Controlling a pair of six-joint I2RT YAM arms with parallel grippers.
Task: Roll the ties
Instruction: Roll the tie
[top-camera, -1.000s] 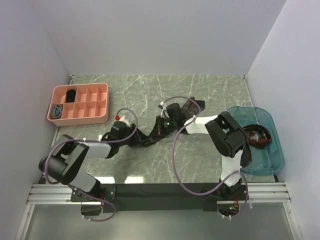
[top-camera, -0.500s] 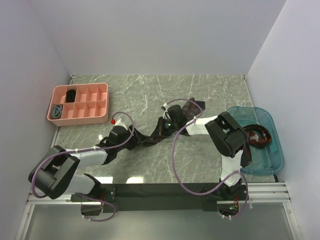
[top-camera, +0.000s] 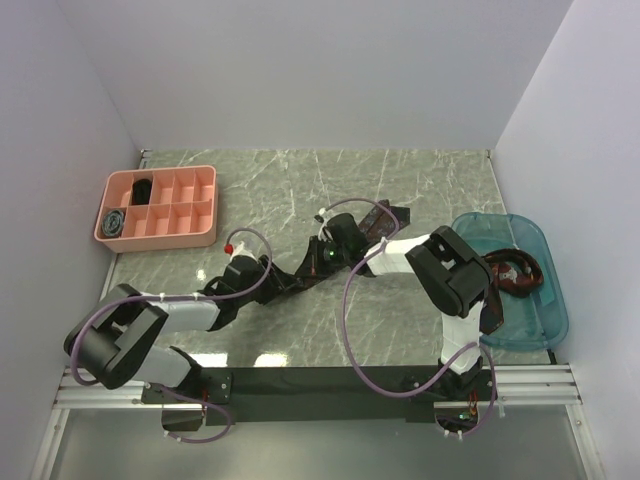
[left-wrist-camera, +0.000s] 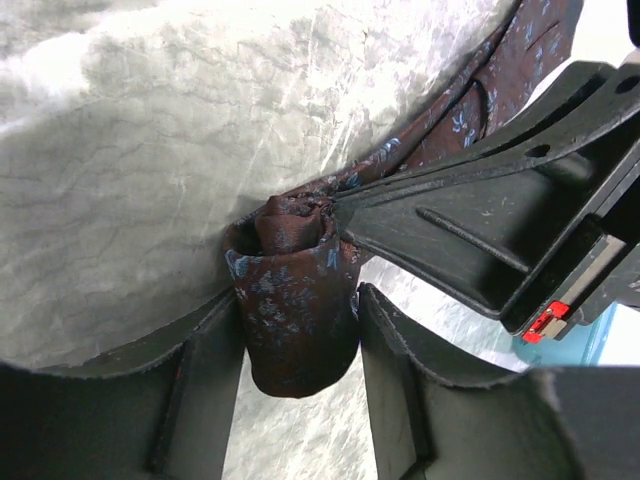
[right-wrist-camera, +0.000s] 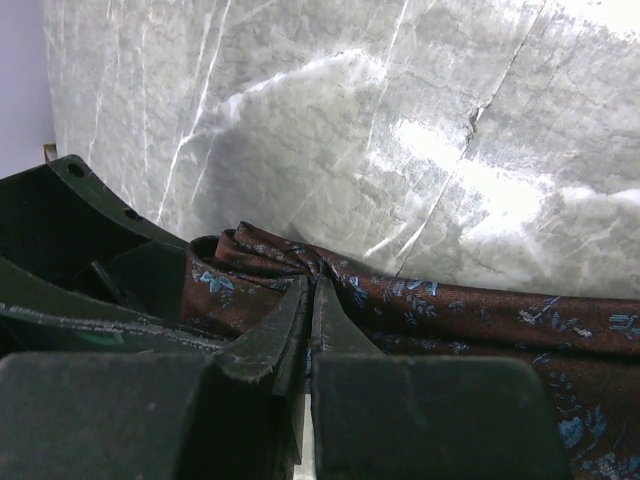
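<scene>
A dark maroon tie with a blue pattern (top-camera: 382, 218) lies slantwise on the marble table. Its narrow end is rolled into a small coil (left-wrist-camera: 295, 300). My left gripper (top-camera: 272, 280) is half open around this coil, one finger on each side (left-wrist-camera: 298, 320). My right gripper (top-camera: 312, 265) is shut on the tie right next to the coil and pinches a fold of fabric (right-wrist-camera: 313, 290). The strip (right-wrist-camera: 470, 310) runs off to the right. The right gripper's black fingers (left-wrist-camera: 470, 230) touch the coil in the left wrist view.
A pink divided tray (top-camera: 196, 238) stands at the back left, holding a black coil (top-camera: 143, 188) and a grey-blue coil (top-camera: 113, 222). A teal bin (top-camera: 540, 330) at the right holds another dark tie (top-camera: 515, 272). Walls close in on three sides.
The left gripper has shifted slightly nearer and turned, and the right gripper has barely moved. Only the right gripper has kept hold of the tie; the coil looks a bit tighter.
</scene>
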